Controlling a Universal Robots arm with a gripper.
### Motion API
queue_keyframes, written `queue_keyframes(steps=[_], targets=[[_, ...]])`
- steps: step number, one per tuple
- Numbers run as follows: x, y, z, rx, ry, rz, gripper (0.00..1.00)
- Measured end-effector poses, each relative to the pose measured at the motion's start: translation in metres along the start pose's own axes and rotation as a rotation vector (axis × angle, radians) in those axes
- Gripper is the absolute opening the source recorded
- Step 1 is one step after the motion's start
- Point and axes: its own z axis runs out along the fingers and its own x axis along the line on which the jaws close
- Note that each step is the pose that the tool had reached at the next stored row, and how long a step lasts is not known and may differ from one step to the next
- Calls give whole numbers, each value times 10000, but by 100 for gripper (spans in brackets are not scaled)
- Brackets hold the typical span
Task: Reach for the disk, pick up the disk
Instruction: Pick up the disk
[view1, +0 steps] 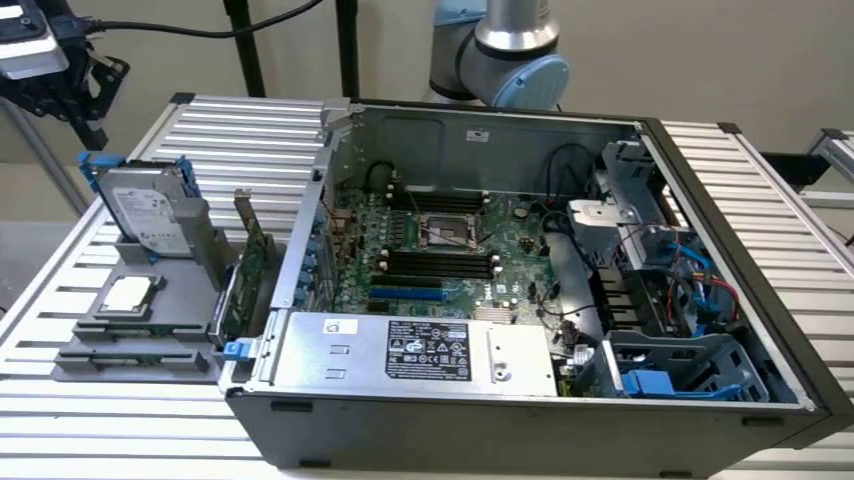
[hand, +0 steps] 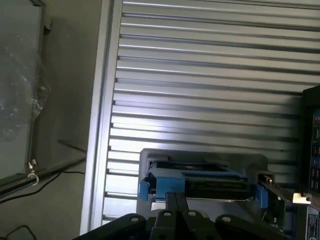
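In the upper left of the exterior view the gripper (view1: 91, 128) hangs over the left end of the slatted table (view1: 247, 130), just above the disk (view1: 144, 215). The disk stands on edge, tilted, in a grey rack (view1: 134, 335) at the exterior view's left, beside the open computer case (view1: 534, 125); its blue caddy (view1: 91, 168) frames its upper end. A CPU chip (view1: 130, 292) lies on the rack, lower in the frame than the disk. In the wrist view the gripper (hand: 175, 200) has its two fingers (hand: 170, 205) pressed together with nothing between them, and the disk's (hand: 210, 184) edge lies just beyond the tips. I cannot tell whether they touch it.
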Motion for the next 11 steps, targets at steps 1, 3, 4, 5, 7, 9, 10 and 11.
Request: queue_keyframes(steps=[1,3,4,5,7,9,10,11], targets=[[0,0,0,0,6,-175,11],[0,0,0,-1,22,-534,11],[0,0,0,-1,29,-721,11],[0,0,0,-1,36,-917,11],[0,0,0,-2,52,-1276,11],[0,0,0,-2,63,-1641,11],[0,0,0,-2,68,-1821,11],[0,0,1,-2,71,-2006,11]])
